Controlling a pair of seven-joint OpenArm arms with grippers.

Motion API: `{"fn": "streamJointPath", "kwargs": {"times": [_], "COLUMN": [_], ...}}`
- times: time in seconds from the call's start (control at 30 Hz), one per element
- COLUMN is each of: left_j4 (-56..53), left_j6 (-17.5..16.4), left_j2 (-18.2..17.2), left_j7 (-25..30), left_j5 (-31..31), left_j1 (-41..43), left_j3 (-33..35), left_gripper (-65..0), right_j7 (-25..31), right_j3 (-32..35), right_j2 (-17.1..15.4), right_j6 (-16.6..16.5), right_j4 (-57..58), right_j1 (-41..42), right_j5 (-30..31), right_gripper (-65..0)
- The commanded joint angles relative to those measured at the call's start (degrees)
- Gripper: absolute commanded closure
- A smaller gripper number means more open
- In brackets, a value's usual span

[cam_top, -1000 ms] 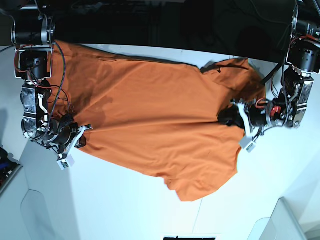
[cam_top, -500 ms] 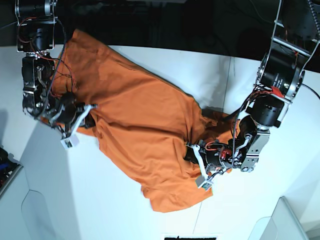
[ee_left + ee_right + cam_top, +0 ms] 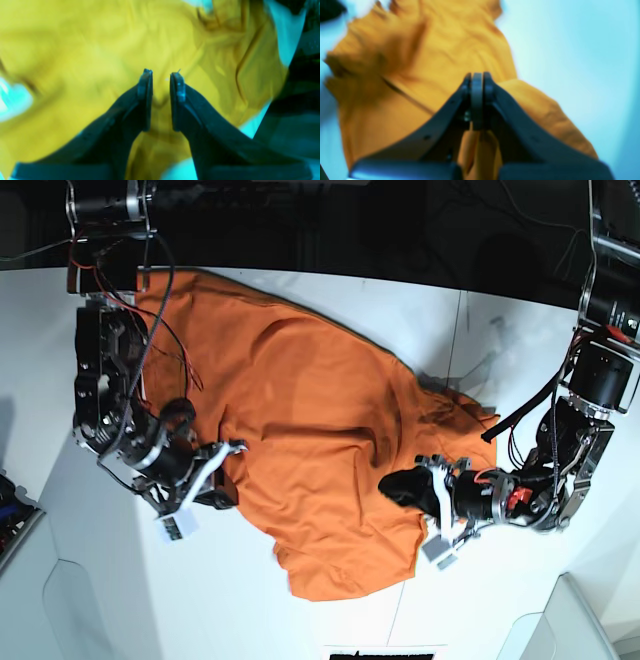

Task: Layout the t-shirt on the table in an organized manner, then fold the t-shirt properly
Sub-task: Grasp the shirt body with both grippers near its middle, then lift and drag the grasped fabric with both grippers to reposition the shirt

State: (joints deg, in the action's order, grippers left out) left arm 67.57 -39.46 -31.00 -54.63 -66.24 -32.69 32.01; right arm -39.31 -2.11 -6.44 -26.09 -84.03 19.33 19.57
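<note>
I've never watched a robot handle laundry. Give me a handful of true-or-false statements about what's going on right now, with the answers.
1. The t-shirt is orange. True.
2. The t-shirt is neatly folded into a rectangle. False: it lies spread out and rumpled on the table.
3. The right tool is shut on the t-shirt's cloth. True.
4. The left tool is far from the t-shirt. False: it hovers over the cloth, its empty fingers slightly apart.
5. Both arms work at the same edge of the t-shirt. False: in the base view they are over opposite sides.
</note>
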Motion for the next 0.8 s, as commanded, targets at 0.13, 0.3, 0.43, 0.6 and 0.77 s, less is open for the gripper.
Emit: {"fn": "streamJointPath", "kwargs": {"times": [0.13,0.3,0.43,0.6,0.77], "left_j4": [6.03,6.25,6.25,6.23,6.23], "left_j6": [-0.54,-0.54,-0.54,-0.54,-0.54], "left_j2": [3.26,4.46,4.48,4.37,2.67], "left_j7": [0.66,0.81,1.92,6.01,5.99], "left_j5": [1.36,1.46,3.85,11.19,12.07], "left_j1": [6.86,12.41,14.38,14.80,14.78], "left_j3": [-0.20,-0.22,-0.22,-0.22,-0.22], "left_gripper": [-15.5,-15.5,-15.5,-15.5,-15.5], "right_j7": [0.83,-2.73,-2.27,-2.38,-0.81], "right_j3": [-0.11,-0.13,-0.17,-0.20,-1.62], "right_j2": [3.78,3.08,0.13,-4.00,-5.27], "right_j6": [-0.28,-0.24,-0.04,0.11,1.86], "right_j4": [3.93,3.91,3.89,3.89,3.30], "right_j1": [6.84,5.44,2.60,-1.88,-5.01], "right_j5": [-4.72,-6.88,-7.13,-6.95,-5.84], "right_gripper": [0.0,0.0,0.0,-8.1,-31.0]}}
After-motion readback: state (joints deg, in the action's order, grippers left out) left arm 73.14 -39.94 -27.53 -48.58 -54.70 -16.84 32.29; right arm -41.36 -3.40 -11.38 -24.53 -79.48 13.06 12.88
